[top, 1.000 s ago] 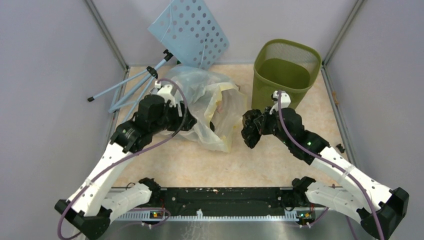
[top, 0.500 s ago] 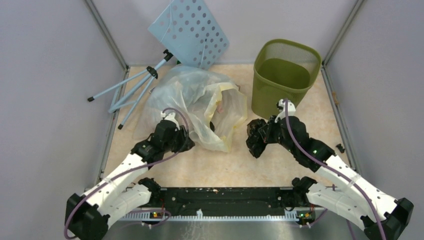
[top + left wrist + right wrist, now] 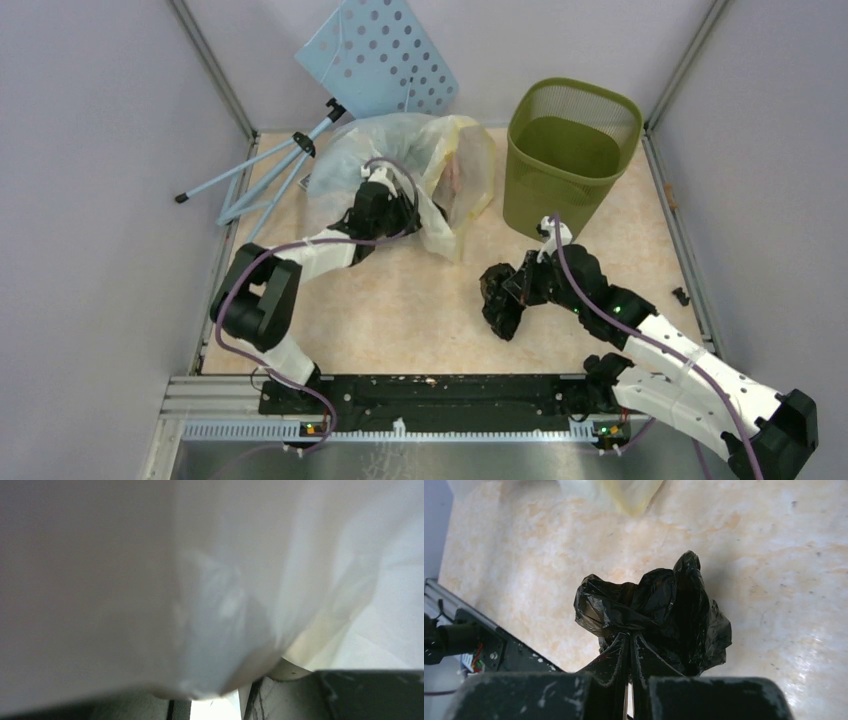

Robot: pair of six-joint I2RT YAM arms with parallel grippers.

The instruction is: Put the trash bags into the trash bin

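The black trash bag is a crumpled glossy bundle on the beige floor in front of the bin. My right gripper is shut on its top fold; the right wrist view shows the gripper pinching the bag, which hangs just above or on the floor. The olive-green mesh trash bin stands upright at the back right, apart from the bag. My left gripper presses against the outside of the large clear-yellowish plastic bag. That plastic fills the left wrist view. The fingers stand apart and their tips are hidden.
A pale blue perforated board leans at the back left, with its blue tripod legs spread on the floor. A small black item lies by the right wall. A black rail runs along the near edge.
My left arm drew back, then stretched far forward, and the clear bag bunched up toward the back. My right gripper moved nearer and lower with the black bag.
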